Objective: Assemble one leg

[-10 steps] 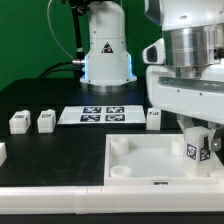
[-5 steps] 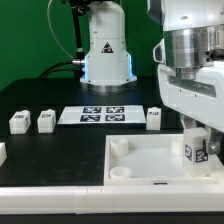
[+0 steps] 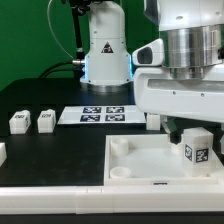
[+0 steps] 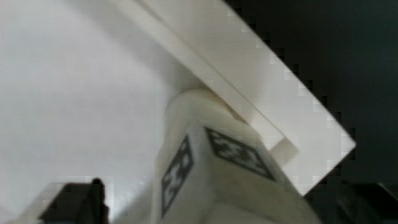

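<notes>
The leg (image 3: 197, 149) that matters here stands upright at the right edge of the exterior frame, in the near right corner of the tray (image 3: 130, 168), its black-and-white tag facing the camera. Going from the left of that frame: a sliver of a white part (image 3: 2, 152) is cut off by the left edge, then two spare legs (image 3: 19, 121) (image 3: 45, 121) sit side by side on the black table (image 3: 60, 150), well apart from the tray. In the middle lies the marker board (image 3: 104, 115) with its tags, and behind it the arm's base (image 3: 106, 50). Right of the board, a further leg (image 3: 152, 122) is partly hidden behind the arm's big white wrist housing (image 3: 180, 90), which fills the upper right. The gripper (image 3: 195, 128) sits directly over the standing leg; its fingers are hard to make out, so I cannot tell whether they clamp the leg or stand free. In the wrist view the leg (image 4: 222, 165) shows blurred and close, with a dark fingertip (image 4: 75, 202) barely visible at the frame's lower left.
</notes>
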You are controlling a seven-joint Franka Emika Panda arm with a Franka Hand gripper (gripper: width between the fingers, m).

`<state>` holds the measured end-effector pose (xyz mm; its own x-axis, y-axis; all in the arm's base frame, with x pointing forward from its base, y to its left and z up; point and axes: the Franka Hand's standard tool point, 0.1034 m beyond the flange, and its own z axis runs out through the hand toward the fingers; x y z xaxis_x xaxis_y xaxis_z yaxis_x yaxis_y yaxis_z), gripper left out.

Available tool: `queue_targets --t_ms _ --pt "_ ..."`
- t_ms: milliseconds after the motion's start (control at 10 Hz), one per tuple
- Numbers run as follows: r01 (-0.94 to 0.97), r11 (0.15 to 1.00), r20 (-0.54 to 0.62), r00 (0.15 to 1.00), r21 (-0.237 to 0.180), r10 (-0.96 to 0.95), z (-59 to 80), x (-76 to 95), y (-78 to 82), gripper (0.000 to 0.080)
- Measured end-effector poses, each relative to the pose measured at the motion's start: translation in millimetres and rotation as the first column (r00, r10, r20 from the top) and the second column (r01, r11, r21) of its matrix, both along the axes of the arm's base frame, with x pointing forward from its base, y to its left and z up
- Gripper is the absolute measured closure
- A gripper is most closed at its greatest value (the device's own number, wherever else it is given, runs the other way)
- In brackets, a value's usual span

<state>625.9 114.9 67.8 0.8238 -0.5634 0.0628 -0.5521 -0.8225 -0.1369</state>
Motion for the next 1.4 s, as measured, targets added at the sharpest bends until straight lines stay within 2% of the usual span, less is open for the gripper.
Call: queue_targets --t_ms 100,300,500,600,700,900,1100,1200,1400 --pt "-0.168 0.985 0.012 0.986 -0.021 0.169 0.0 0.7 -3.2 0.0151" --pt "-0.367 0.929 0.028 0.929 -0.049 0.368 1.4 1.6 -0.1 0.0151" --pt "-0.539 0.838 0.028 0.839 -0.084 0.543 2.3 0.8 3.1 0.0151" --pt "-0.646 0.755 0.016 0.759 -0.114 0.651 2.3 -0.1 7.1 0.0151" --pt "-0.671 0.731 0.011 0.736 -0.124 0.677 2.4 -0.4 8.4 0.0151" --pt "-0.668 0.734 0.01 0.739 -0.123 0.674 1.8 -0.3 7.0 0.0151" --pt "-0.668 0.734 0.01 0.739 -0.123 0.674 1.6 -0.4 6.8 0.0429" --pt "-0.666 0.735 0.009 0.74 -0.124 0.672 1.4 -0.2 5.1 0.0509" --pt "-0.661 0.74 0.009 0.745 -0.123 0.667 1.3 -0.2 5.0 0.0509"
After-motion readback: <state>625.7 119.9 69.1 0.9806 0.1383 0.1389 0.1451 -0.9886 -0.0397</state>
